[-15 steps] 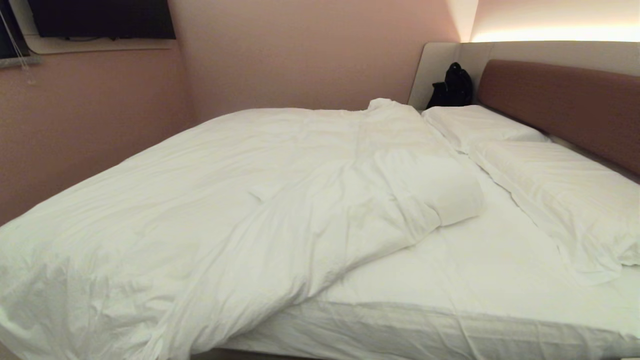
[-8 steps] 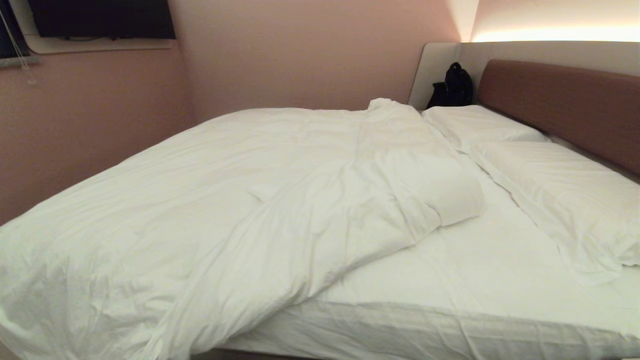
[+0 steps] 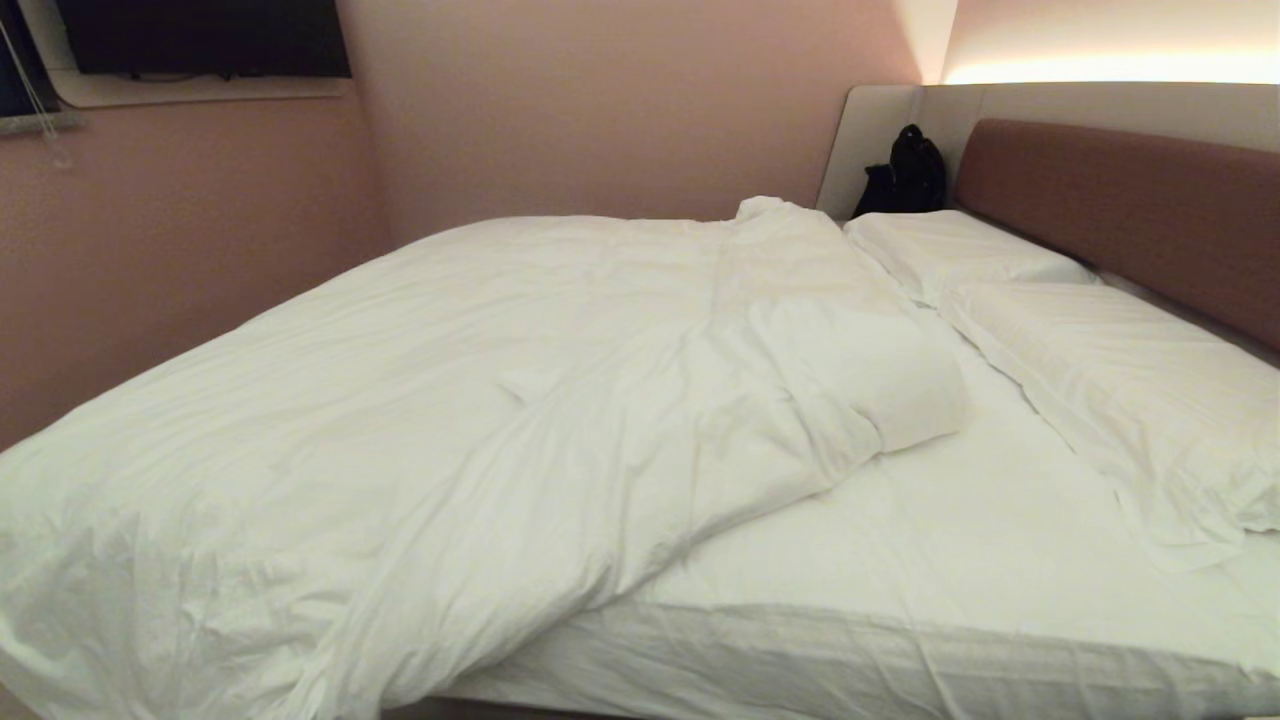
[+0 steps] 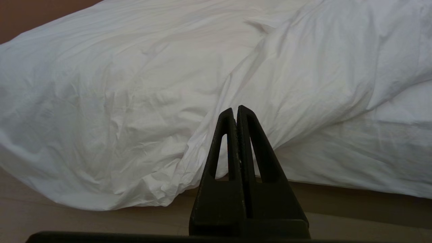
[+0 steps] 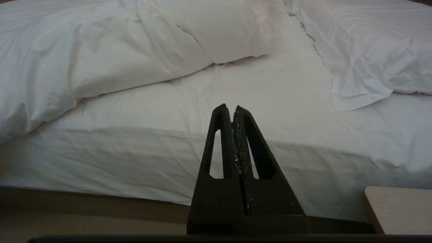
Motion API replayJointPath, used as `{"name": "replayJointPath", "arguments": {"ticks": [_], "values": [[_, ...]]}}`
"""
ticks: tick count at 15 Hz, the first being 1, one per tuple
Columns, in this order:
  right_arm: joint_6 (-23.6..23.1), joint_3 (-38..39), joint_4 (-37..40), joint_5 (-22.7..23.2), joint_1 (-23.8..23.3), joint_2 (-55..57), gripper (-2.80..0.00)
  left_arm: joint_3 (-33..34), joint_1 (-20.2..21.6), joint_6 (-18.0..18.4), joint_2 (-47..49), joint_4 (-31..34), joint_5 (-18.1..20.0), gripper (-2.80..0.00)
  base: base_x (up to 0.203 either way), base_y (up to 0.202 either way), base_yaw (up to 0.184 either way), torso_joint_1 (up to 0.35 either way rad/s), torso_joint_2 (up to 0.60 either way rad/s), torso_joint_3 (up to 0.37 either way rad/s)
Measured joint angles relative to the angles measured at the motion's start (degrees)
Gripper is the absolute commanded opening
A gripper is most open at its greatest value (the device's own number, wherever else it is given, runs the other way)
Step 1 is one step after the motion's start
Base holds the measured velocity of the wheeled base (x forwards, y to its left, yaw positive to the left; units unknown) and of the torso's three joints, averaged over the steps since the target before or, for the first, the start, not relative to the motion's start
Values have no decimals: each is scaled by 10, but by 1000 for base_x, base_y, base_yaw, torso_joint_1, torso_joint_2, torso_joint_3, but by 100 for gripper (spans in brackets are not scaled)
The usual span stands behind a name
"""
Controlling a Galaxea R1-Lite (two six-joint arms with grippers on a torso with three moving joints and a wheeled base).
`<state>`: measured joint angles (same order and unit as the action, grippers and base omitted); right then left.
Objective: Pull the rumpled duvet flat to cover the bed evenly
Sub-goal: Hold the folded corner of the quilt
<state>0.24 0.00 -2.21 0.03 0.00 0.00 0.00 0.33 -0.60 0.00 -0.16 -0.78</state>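
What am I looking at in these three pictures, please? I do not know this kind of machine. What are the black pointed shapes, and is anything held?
The machine is a robot with two arms, standing beside a bed. One picture comes from a camera on its head, looking down over the bed. The other two come from cameras on its wrists. The black pointed shapes are its grippers, seen from behind: the left gripper and the right gripper. Both are shut and hold nothing; neither touches the bedding. On the bed lies a rumpled white duvet, bunched toward the robot's left, so bare sheet shows on the right. Two pillows lie by the brown headboard. A black bag sits in the far corner.
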Motion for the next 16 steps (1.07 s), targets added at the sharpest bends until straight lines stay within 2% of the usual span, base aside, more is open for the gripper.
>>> {"name": "replayJointPath", "arguments": {"ticks": [13, 16], "values": [[-5, 0, 10, -2, 0, 0, -280, 0, 0, 0, 0, 0, 0, -280, 0, 0, 0, 0, 0, 0], [-5, -52, 24, 0, 0, 1, -280, 0, 0, 0, 0, 0, 0, -280, 0, 0, 0, 0, 0, 0]]}}
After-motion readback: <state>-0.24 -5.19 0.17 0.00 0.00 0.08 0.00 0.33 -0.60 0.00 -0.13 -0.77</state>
